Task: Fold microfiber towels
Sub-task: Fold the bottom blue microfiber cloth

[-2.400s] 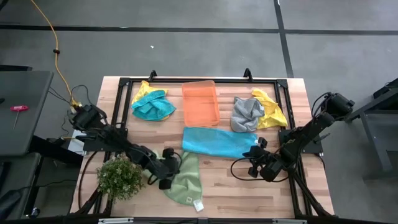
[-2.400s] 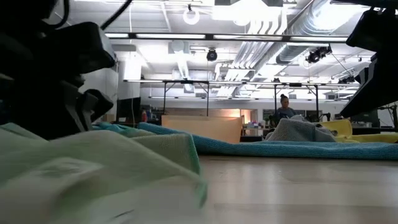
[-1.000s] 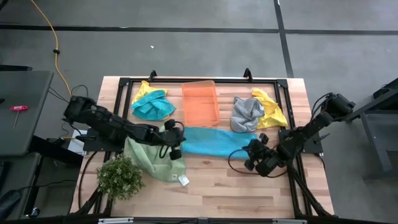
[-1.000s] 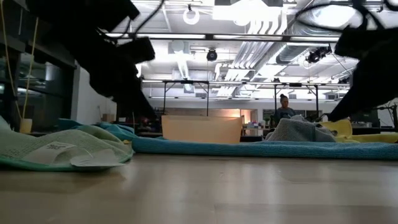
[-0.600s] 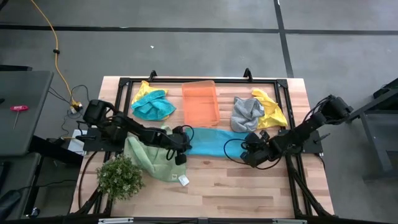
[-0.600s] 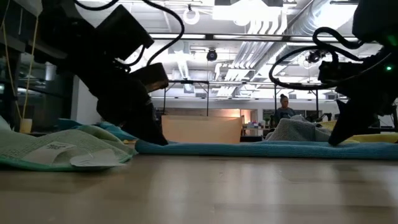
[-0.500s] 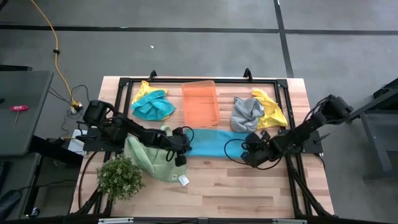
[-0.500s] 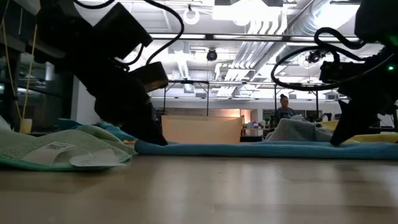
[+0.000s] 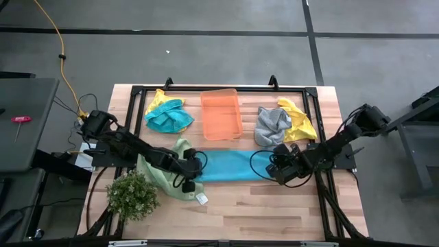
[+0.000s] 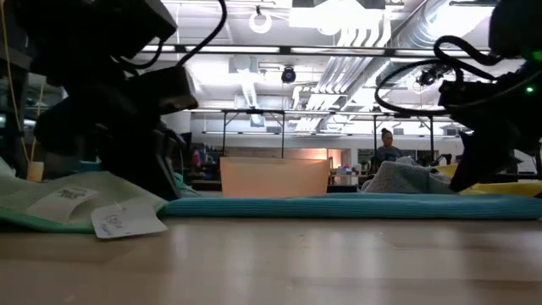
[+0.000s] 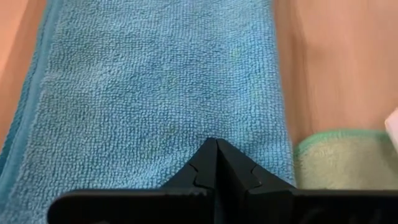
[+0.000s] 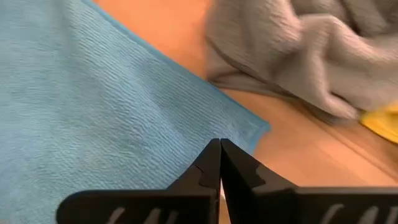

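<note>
Stretching between the two arms, the blue towel (image 9: 228, 166) now lies as a band about as wide as half a second ago, when it reached up toward the orange bin (image 9: 221, 113); the whole band looks to have been drawn toward the table's near side, which reads as the towel being slid or straightened. The left gripper (image 9: 191, 171) sits at the towel's left end, where it has slid back from its spot a moment earlier, and the right gripper (image 9: 280, 167) sits at the right end, little moved. Both sets of fingers are clenched tight; the wrist views show each closed tip resting over blue cloth, but whether any fabric is pinched between them cannot be told.

Beside the left gripper, the light green towel (image 9: 164, 175) lies rumpled with its white tag (image 9: 201, 199) toward the near edge, next to the small plant (image 9: 130, 196). Once the blue towel lies straight, the next job is probably to fold it.

As for containers, only the orange bin is on the table, and it appears to hold nothing. Left of it lies a teal towel (image 9: 169, 119) bunched over a yellow one (image 9: 159, 100); right of it a grey towel (image 9: 272, 125) lies against another yellow towel (image 9: 299, 120). All four wait unfolded.
</note>
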